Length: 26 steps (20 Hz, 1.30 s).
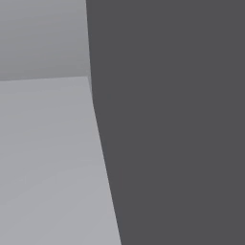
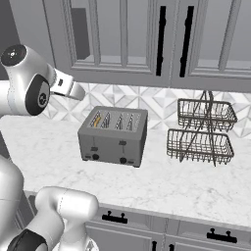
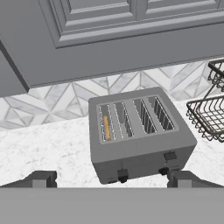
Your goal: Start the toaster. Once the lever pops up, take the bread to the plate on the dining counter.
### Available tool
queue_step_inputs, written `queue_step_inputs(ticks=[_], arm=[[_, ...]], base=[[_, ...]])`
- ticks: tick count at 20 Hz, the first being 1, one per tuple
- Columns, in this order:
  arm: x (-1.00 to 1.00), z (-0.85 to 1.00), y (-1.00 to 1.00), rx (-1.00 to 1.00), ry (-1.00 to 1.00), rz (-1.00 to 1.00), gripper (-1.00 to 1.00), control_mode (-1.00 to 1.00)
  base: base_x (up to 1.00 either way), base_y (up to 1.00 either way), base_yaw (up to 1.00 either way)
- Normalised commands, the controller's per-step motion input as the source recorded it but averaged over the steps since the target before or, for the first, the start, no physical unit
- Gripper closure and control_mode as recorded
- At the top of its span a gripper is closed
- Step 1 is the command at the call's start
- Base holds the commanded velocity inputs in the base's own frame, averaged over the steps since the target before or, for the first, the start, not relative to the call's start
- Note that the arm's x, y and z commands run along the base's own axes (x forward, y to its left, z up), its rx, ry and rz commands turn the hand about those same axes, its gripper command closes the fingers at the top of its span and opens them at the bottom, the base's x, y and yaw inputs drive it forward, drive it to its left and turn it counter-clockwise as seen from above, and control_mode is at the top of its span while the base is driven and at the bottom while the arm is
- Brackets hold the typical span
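- Bread (image 3: 106, 127): a thin tan slice standing on edge in the leftmost slot of the toaster (image 3: 139, 133), seen from the hand camera; only its top edge shows, sunk below the slot mouth.
- The toaster is a boxy grey metal four-slot unit sitting on the white marble surface (image 2: 196, 188), just left of a two-tier dark wire basket (image 2: 202, 132) and under grey wall cupboards (image 2: 127, 39).
- Two levers sit on the toaster's front face; the left one (image 3: 123, 175), below the bread's slot, is already pressed down.
- The pincer (image 3: 111, 180) has its tips spread fully apart, holding nothing, and is near the toaster's front, above it and off the metal.
- The toaster lies ahead of and below the pincer; the slots run front to back, away from the tips.
- The coming move is probably a wait for the left lever, which lies about midway between the tips, to pop up.
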Motion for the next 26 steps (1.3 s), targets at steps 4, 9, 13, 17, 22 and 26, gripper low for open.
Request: queue_step_inputs(ticks=[4,9,13,17,22,26], arm=[[0.00,0.00,0.00,0.00,0.00,0.00,-1.00,-1.00],[0.00,0.00,0.00,0.00,0.00,0.00,-1.00,-1.00],[0.00,0.00,0.00,0.00,0.00,0.00,-1.00,-1.00],[0.00,0.00,0.00,0.00,0.00,0.00,-1.00,-1.00],[0.00,0.00,0.00,0.00,0.00,0.00,-1.00,-1.00],[0.00,0.00,0.00,0.00,0.00,0.00,-1.00,-1.00]], base=[[0.00,0.00,0.00],[0.00,0.00,0.00],[0.00,0.00,0.00],[0.00,0.00,0.00],[0.00,0.00,0.00],[0.00,0.00,0.00]])
